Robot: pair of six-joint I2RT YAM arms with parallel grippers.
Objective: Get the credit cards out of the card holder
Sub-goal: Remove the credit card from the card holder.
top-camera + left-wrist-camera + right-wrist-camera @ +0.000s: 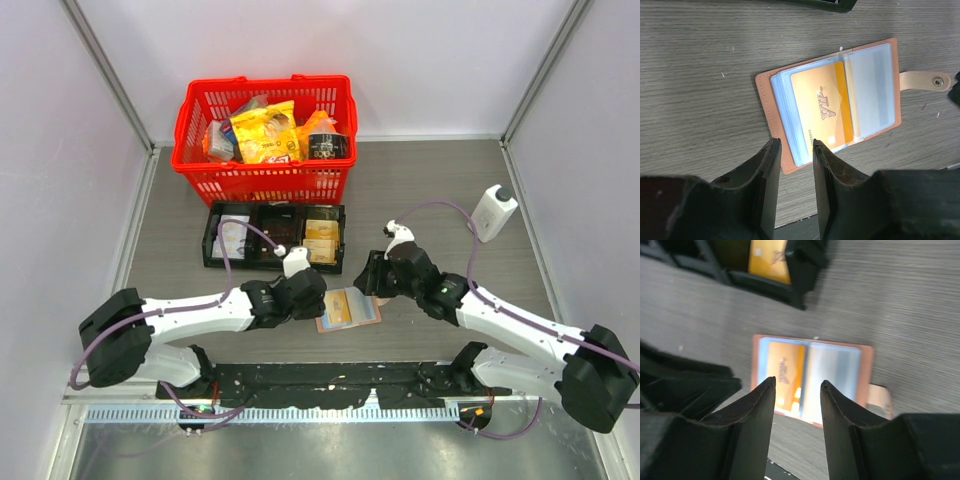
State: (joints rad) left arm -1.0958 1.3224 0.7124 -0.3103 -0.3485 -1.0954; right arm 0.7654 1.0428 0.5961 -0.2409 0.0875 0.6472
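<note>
— Where was the card holder (pixel 349 309)?
— Open, by the middle of the counter's (pixel 450 200) near edge. Left gripper (pixel 792 150) and right gripper (pixel 797 385) were released (both empty); pinning it, then sliding the gold card (pixel 826 107) out, seemed wisest.

A grey wood-grain table (pixel 430 180) is enclosed by pale walls (pixel 400 60) along its far, left and right edges; metal posts (pixel 108 72) are set at its far corners.

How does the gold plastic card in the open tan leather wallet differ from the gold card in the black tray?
The wallet card sits in a clear sleeve; the tray card lies bare. The tray card lies farther back than the wallet card, in the black tray's right compartment. Both are gold rectangles.
</note>
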